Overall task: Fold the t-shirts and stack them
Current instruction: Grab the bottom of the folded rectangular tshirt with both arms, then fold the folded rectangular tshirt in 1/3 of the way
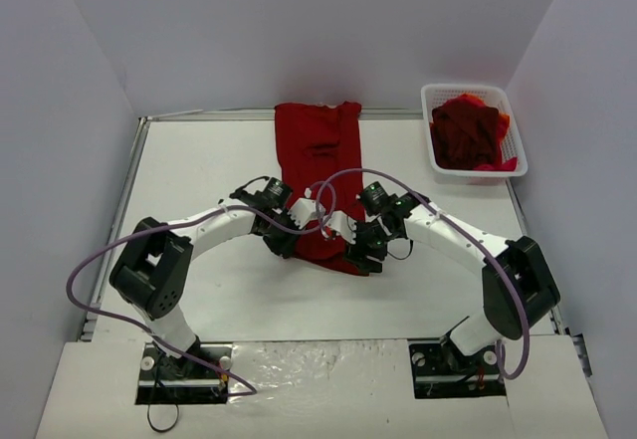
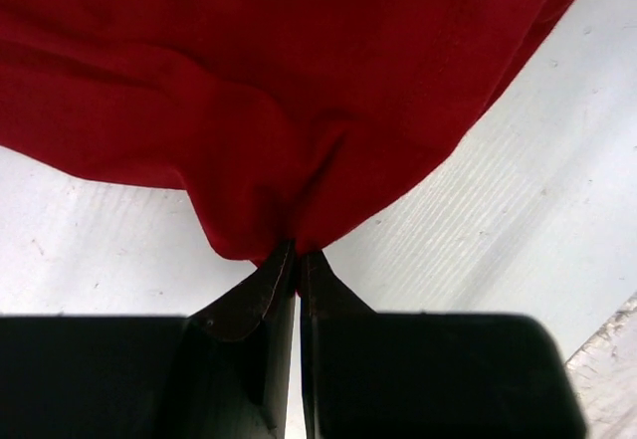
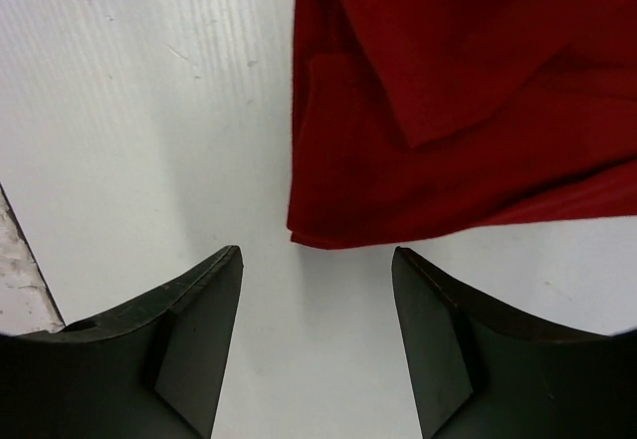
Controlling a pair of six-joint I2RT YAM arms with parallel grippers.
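Observation:
A dark red t-shirt (image 1: 318, 150) lies folded into a long strip from the table's back edge toward the middle. My left gripper (image 1: 284, 243) is at the strip's near left edge. In the left wrist view the gripper (image 2: 297, 250) is shut on a bunched bit of the cloth (image 2: 299, 91), which is drawn up into a peak. My right gripper (image 1: 366, 258) is by the near right corner. In the right wrist view it (image 3: 317, 260) stands open over bare table, with the shirt's layered corner (image 3: 448, 160) just beyond the fingertips and not touched. More t-shirts (image 1: 466, 132), dark red and red-orange, are heaped in the basket.
The white mesh basket (image 1: 428, 101) stands at the back right, close to the right wall. White walls close in the table on the left, back and right. Purple cables loop over both arms above the shirt's near end.

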